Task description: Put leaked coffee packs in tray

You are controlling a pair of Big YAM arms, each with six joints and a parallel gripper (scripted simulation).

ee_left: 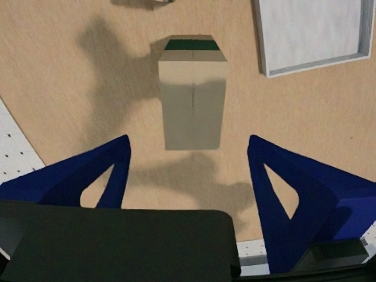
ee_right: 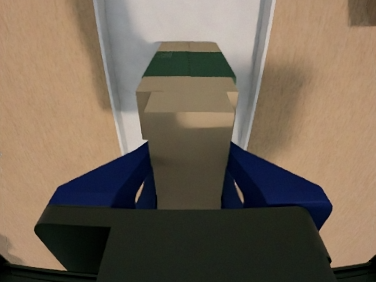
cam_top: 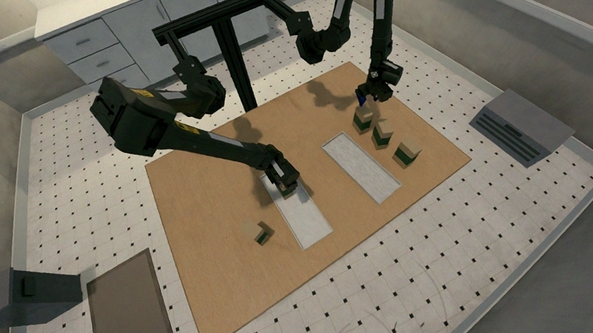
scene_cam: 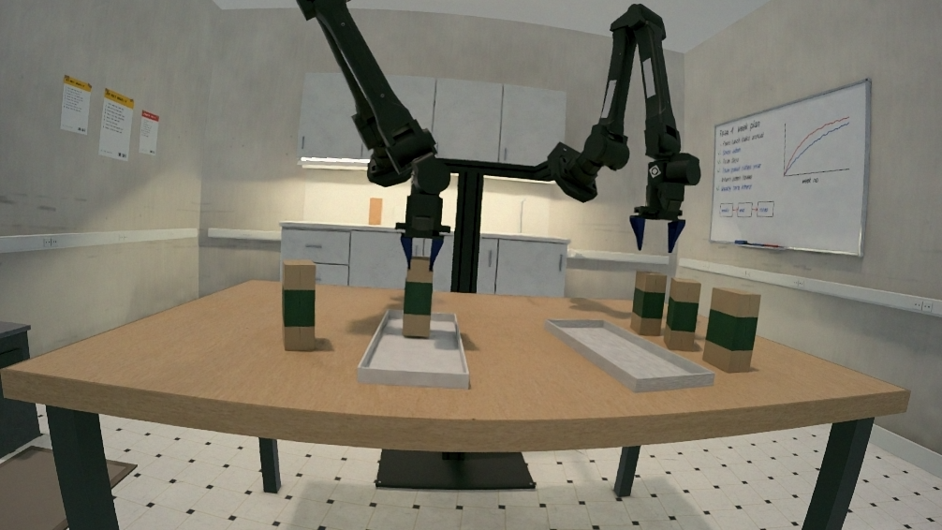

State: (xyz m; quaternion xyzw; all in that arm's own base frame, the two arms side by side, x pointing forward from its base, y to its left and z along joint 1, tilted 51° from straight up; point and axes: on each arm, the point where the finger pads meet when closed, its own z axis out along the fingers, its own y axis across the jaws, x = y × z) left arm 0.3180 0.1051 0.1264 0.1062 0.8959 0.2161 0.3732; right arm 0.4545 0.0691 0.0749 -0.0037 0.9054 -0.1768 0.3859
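Note:
My right gripper (scene_cam: 419, 254) is shut on the top of a tan coffee pack with a green band (scene_cam: 418, 296). The pack is upright, with its lower end inside the far end of the near white tray (scene_cam: 413, 349). The right wrist view shows this pack (ee_right: 190, 147) between the blue fingers, over the tray (ee_right: 183, 33). My left gripper (scene_cam: 656, 233) is open and empty. It hangs above the farthest pack (scene_cam: 648, 301) of a row of three. The left wrist view shows that pack (ee_left: 192, 100) below the spread fingers.
Two more packs (scene_cam: 682, 313) (scene_cam: 730, 328) stand in the row beside a second white tray (scene_cam: 625, 352). A fifth pack (scene_cam: 298, 304) stands alone on the other side of the near tray. The black arm frame stands behind the bench.

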